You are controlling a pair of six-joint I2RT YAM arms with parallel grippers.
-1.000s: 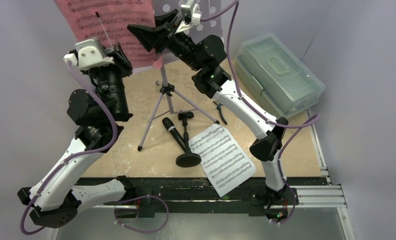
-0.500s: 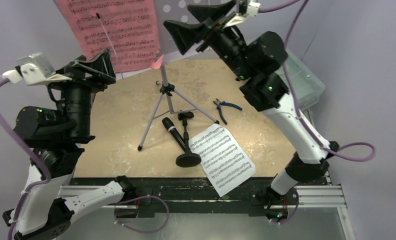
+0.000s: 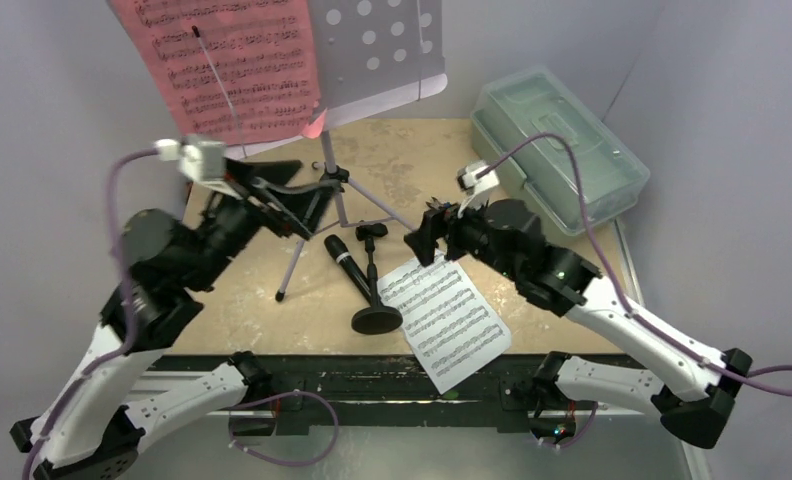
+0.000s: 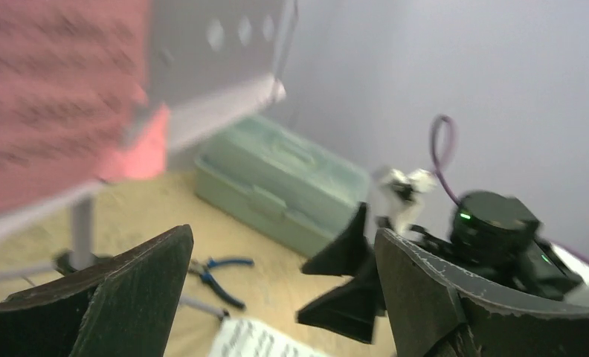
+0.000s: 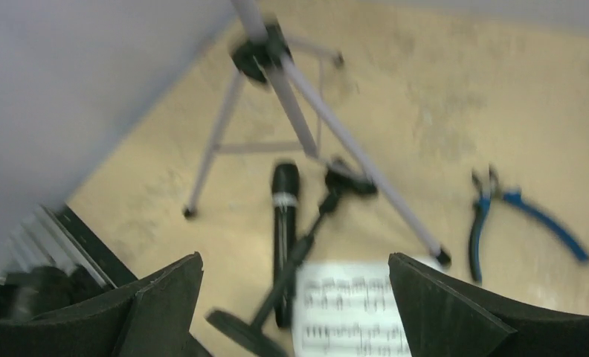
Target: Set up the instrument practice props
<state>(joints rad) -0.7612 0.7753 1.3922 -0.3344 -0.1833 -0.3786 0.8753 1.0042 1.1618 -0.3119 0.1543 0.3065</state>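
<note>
Both claws gape empty on either side of the lavender music stand [image 3: 390, 52], the left claw [image 4: 280, 238] near its pole, the right claw [image 5: 295, 260] over its legs. A pink music sheet [image 3: 222, 60] rests on its tray. The black microphone [image 3: 344, 262], the mic stand [image 3: 376, 318] on its side and the white music sheet [image 3: 447, 318] lie on the surface [image 3: 532, 260] by its feet.

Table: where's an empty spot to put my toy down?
Bare patches: at the back, between the music stand and the box; front left, between that stand's leg and the table edge. The middle is crowded: mic, mic stand and white sheet lie close together.
</note>
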